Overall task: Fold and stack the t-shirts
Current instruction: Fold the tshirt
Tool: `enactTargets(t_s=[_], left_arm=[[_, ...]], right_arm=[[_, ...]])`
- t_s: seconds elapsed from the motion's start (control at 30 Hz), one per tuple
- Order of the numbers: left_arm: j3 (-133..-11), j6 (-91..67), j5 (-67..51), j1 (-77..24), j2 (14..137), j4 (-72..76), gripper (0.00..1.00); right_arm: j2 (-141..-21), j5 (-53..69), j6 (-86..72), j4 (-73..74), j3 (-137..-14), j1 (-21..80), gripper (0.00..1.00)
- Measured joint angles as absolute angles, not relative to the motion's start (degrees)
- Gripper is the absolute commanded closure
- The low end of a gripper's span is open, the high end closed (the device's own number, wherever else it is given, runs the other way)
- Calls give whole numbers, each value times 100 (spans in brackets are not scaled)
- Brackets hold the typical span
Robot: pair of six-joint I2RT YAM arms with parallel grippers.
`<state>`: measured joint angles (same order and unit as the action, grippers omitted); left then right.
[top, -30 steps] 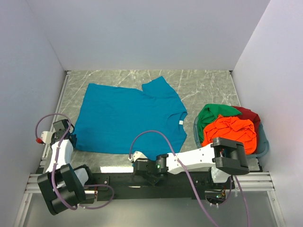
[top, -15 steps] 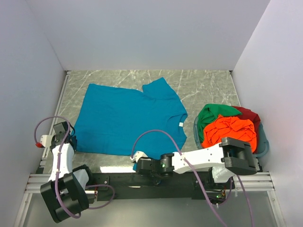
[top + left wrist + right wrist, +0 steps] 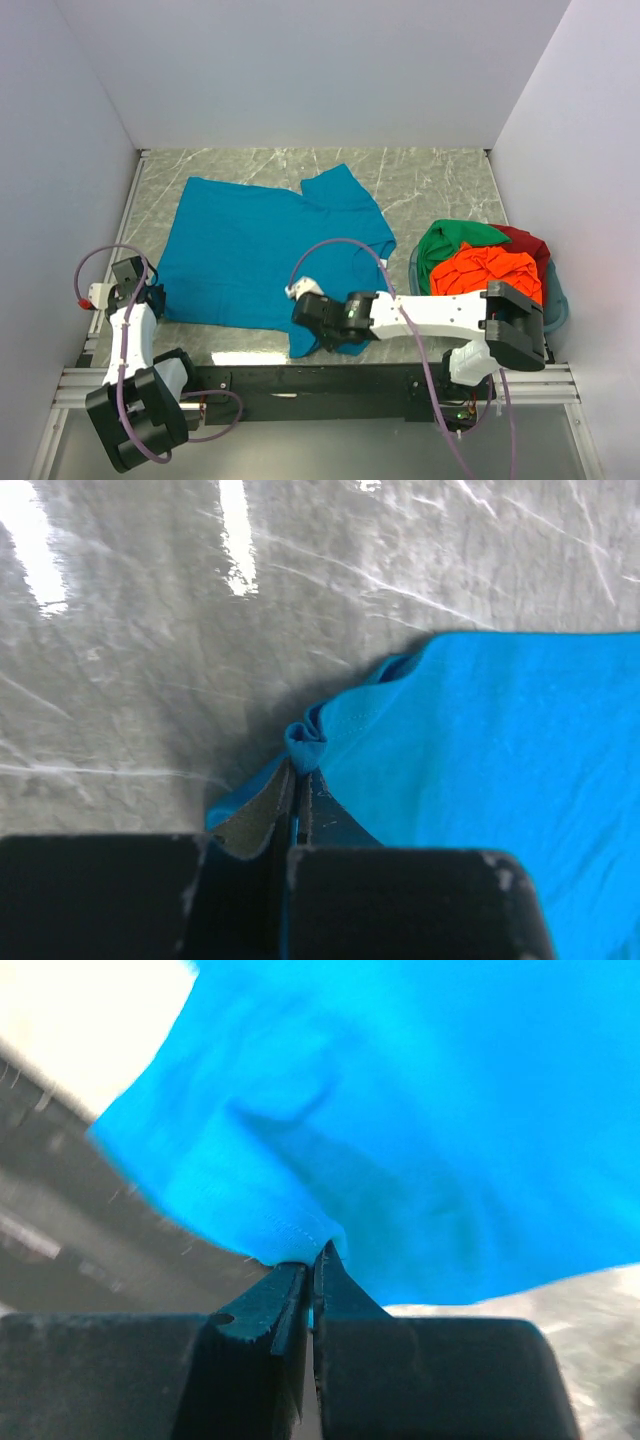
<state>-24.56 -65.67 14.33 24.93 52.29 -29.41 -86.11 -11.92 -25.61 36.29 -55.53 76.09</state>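
Note:
A teal-blue t-shirt lies spread on the grey marbled table. My left gripper is shut on its near left corner, a small pinched fold of cloth between the jaws. My right gripper is shut on the shirt's near right hem and holds it lifted above the table's front edge, the cloth hanging in a flap. An orange-red t-shirt, a green one and a dark red one are heaped in the basket at the right.
A teal-grey plastic basket stands at the right of the table. White walls close the left, back and right sides. The black rail with the arm bases runs along the near edge.
My right gripper has moved up and away from the rail with the shirt's near right hem, lifting it into a flap. My left gripper has shifted slightly at the near left corner.

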Motion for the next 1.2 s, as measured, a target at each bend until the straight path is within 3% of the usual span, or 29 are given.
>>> enactTargets(t_s=[0.3,1.2], left_arm=[[-2993,-6571,1319,2171,5647,-2934,99],[-4386,-6667,1343,1833,7181,-2753,99]], right_arm=[[-8519,-1717,-2132,3824,-6095,6707,100],[-9126,-2359,-1463,4012,-7242,5245,100]])
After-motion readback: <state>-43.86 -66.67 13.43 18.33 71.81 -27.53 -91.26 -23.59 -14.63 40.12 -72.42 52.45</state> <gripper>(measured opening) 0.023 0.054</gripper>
